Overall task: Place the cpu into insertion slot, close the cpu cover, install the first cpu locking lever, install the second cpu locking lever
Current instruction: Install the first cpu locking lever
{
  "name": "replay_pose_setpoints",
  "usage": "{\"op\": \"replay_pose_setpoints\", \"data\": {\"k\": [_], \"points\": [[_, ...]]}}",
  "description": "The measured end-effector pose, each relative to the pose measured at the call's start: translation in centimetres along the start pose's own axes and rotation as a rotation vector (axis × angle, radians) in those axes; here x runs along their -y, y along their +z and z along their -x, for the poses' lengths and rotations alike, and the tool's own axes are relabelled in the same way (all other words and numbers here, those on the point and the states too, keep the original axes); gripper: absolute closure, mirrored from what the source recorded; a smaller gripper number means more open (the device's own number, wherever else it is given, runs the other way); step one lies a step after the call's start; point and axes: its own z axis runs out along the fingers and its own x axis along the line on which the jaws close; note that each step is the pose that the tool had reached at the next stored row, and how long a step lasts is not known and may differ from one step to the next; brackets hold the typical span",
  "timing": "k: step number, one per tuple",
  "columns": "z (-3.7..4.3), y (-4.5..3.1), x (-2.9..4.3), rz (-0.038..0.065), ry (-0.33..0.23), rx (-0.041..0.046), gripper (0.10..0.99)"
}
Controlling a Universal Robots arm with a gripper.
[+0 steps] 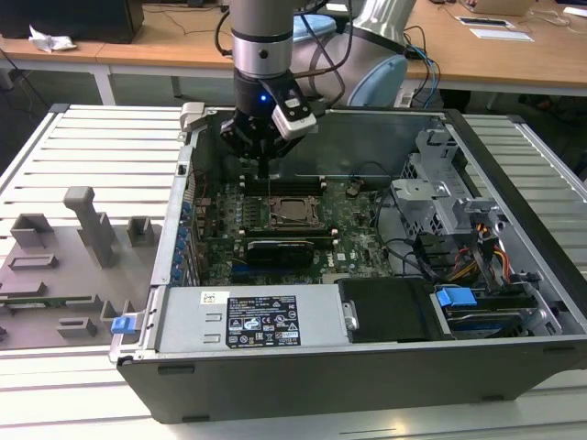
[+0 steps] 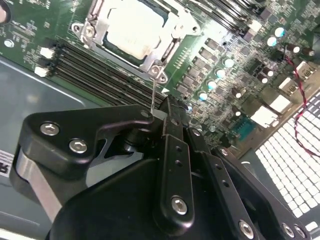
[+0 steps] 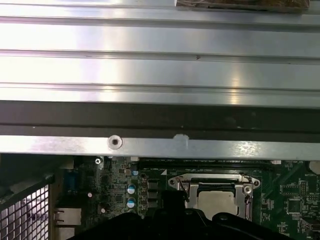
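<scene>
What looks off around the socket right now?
Nothing damaged or askew. The cpu sits flat with the cpu cover down around it. One thin locking lever stands up, unlatched, at the gripper.

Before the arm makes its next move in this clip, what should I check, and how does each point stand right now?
1. cpu seated flat: ok.
2. cpu cover closed over the chip: ok.
3. gripper positioned over the socket's edge: ok.
4. thin lever latched down: not ok; it stands upright from the socket corner to the gripper tip.
5. Hold on that lever: cannot tell.
</scene>
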Motion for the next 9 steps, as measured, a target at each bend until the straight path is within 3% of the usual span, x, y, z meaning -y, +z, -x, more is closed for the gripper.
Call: {"op": "replay_pose_setpoints", "data": {"k": [3,7,9], "points": [[0.62,0.08,0.01,0.0,0.0,0.0,0.976],[3.08,0.45,0.05,0.0,0.0,-0.0025,0.976],[3.29,0.51,0.07,0.004,0.0,-0.0026,0.976]]}}
